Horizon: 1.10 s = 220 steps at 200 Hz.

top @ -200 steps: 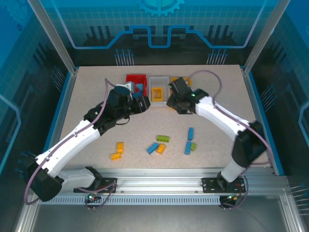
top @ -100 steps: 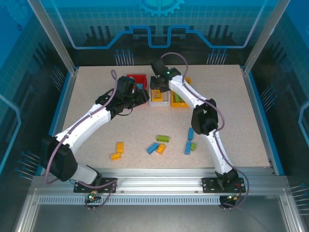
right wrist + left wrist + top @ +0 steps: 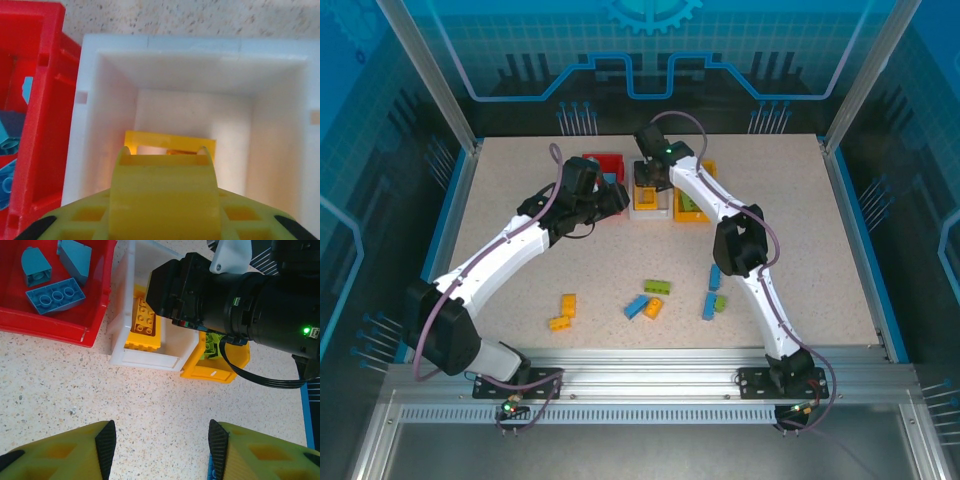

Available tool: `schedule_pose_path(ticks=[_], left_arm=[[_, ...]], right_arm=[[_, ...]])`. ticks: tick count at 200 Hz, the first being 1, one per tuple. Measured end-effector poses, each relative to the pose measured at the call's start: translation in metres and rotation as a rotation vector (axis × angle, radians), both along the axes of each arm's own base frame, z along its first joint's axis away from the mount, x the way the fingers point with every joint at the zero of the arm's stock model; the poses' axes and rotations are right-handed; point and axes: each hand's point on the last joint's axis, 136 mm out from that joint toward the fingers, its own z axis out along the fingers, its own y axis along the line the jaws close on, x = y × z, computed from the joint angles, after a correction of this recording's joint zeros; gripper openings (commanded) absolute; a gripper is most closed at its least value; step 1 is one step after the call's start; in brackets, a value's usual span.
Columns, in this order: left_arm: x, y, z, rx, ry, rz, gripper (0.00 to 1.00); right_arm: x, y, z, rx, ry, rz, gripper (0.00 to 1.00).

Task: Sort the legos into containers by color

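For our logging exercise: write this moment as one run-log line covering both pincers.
left pincer: open, empty | right pincer: shut on yellow brick over white bin | table: loose bricks unsorted

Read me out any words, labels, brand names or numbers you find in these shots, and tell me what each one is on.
No readable text anywhere.
The gear emblem on the back panel is a picture, not lettering.
The red bin, white bin, yellow bin, blue bricks and the yellow brick above the white bin carry no visible markings.
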Motion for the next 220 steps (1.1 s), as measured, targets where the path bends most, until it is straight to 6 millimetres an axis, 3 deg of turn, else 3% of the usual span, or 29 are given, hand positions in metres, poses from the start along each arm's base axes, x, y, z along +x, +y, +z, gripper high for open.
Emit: schedule_pose_path(ticks=[39, 90, 112, 163, 220], left_arm=[[0.001, -0.002, 0.002, -0.007, -0.008, -0.008, 0.55], [0.002, -0.004, 0.004, -0.009, -0.025, -0.023, 0.55], [0.002, -0.005, 0.004, -0.011, -0.027, -0.031, 0.55], [0.001, -0.006, 0.001, -0.012, -0.021, -0.037, 0.55], [-0.002, -0.007, -0.003, -0.016, -0.010, -0.045, 0.55]], right_arm=[[0.022, -0.008, 0.009, -0.131, -0.123, 0.060, 0.33], [0.037, -0.006, -0.011, -0.397, -0.219, 0.237, 0.37], [0.039, 0.000, -0.019, -0.491, -0.245, 0.296, 0.39], [0.046, -0.006, -0.022, -0.622, -0.274, 0.341, 0.62], [0.043, 0.003, -0.016, -0.656, -0.300, 0.370, 0.66]])
